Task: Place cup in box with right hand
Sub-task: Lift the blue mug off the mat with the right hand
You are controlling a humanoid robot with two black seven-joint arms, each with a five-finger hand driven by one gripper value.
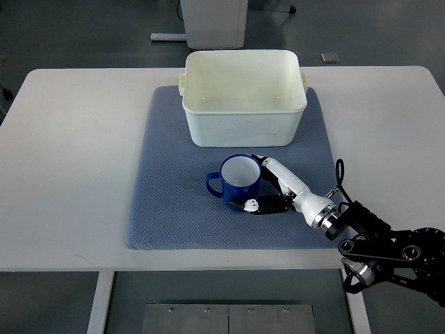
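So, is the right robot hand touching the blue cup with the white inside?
Touching. The top view shows the right hand with its fingers wrapped against the blue cup's right side.

Right arm reaches in from the lower right — its robot hand (272, 186) low, fingers curled in a grasp

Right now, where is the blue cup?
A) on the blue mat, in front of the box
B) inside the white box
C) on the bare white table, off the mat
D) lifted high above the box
A: the blue cup stands upright on the blue mat, on the near side of the white box, with the right hand wrapped around it.
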